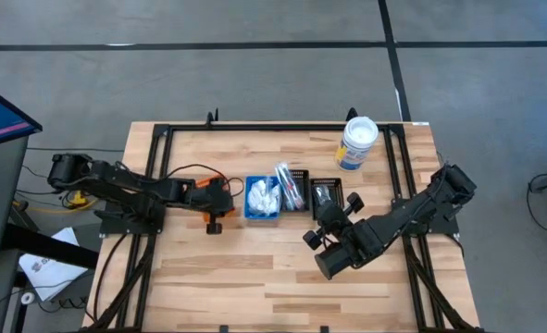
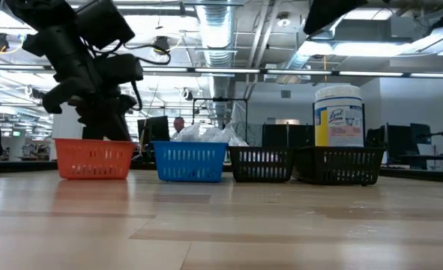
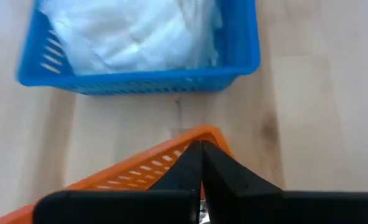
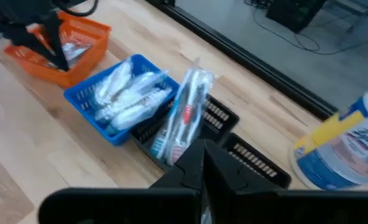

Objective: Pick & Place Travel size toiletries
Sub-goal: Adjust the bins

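Four small bins stand in a row mid-table. The orange bin [image 4: 65, 46] holds silvery sachets [image 4: 78, 50]. White crinkly packets [image 4: 131, 93] fill the blue bin [image 1: 262, 200]. One black bin [image 1: 294, 190] carries clear-wrapped sticks [image 4: 185, 115], the other [image 1: 327, 193] small black pieces. My left gripper [image 3: 200, 163] is shut and points down over the orange bin's rim [image 3: 171, 149]. My right gripper [image 4: 202, 163] is shut with nothing in it, raised above the black bins' near side. My left gripper's shut fingers [image 4: 58, 55] slant down into the orange bin from the table's left. I cannot tell whether they touch the sachets or the bin wall.
A white tub with a blue label [image 1: 357, 143] stands at the far right, behind the black bins. A black frame [image 1: 254, 128] runs along the table's far edge and down both sides. Bare wood [image 1: 254, 277] lies on the near side of the bins.
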